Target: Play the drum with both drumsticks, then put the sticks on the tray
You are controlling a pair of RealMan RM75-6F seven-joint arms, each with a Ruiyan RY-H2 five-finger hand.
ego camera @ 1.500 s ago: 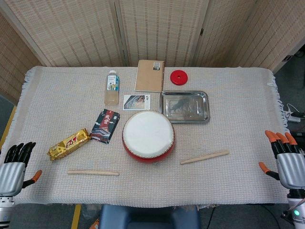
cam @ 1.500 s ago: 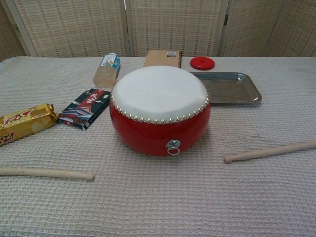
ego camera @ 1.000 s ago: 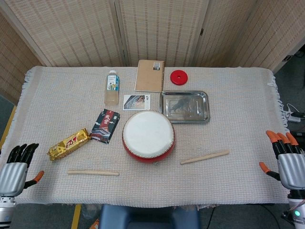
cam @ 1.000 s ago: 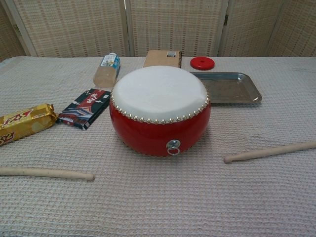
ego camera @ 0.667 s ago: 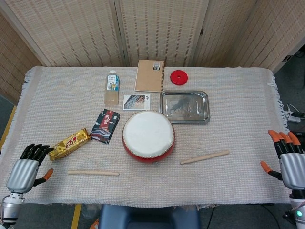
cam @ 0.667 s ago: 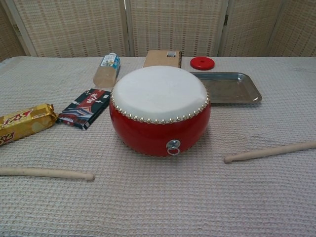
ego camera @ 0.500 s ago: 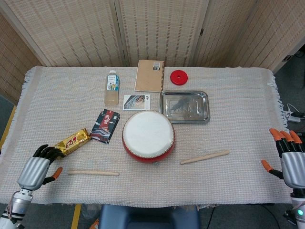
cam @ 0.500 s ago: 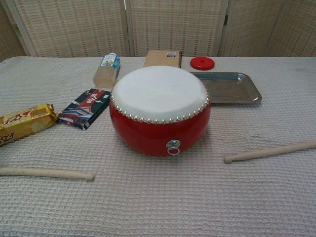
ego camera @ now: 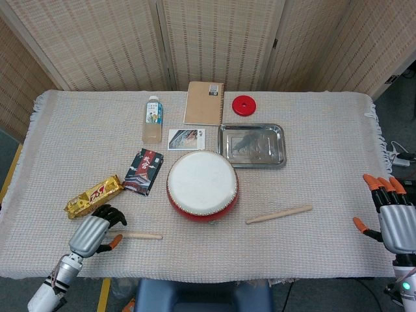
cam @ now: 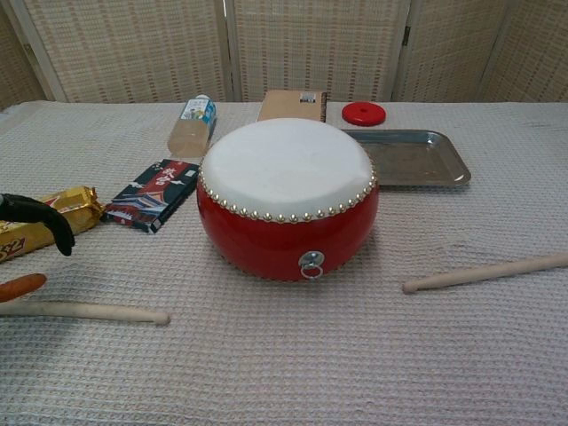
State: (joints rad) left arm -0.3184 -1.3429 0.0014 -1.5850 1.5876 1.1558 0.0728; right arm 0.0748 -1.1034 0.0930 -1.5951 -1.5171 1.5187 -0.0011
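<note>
A red drum (ego camera: 202,185) with a white skin (cam: 284,167) stands mid-table. Behind it to the right lies an empty steel tray (ego camera: 252,164). One wooden drumstick (ego camera: 138,235) lies left of the drum near the front edge. My left hand (ego camera: 93,233) hovers over its left end with curled dark fingers (cam: 40,216) apart from the orange-tipped thumb, gripping nothing. The other drumstick (ego camera: 279,214) lies right of the drum. My right hand (ego camera: 393,222) is at the table's right edge, far from that stick, fingers spread and empty.
A gold snack bar (ego camera: 94,196) lies just beyond my left hand, with a dark packet (ego camera: 143,171) next to it. Further back are a bottle (ego camera: 153,119), a card (ego camera: 186,139), a brown notebook (ego camera: 205,103) and a red disc (ego camera: 244,104).
My left hand has moved from the table's left front corner rightward to the left end of the left drumstick. The right hand has barely shifted. Sticks and drum have not moved.
</note>
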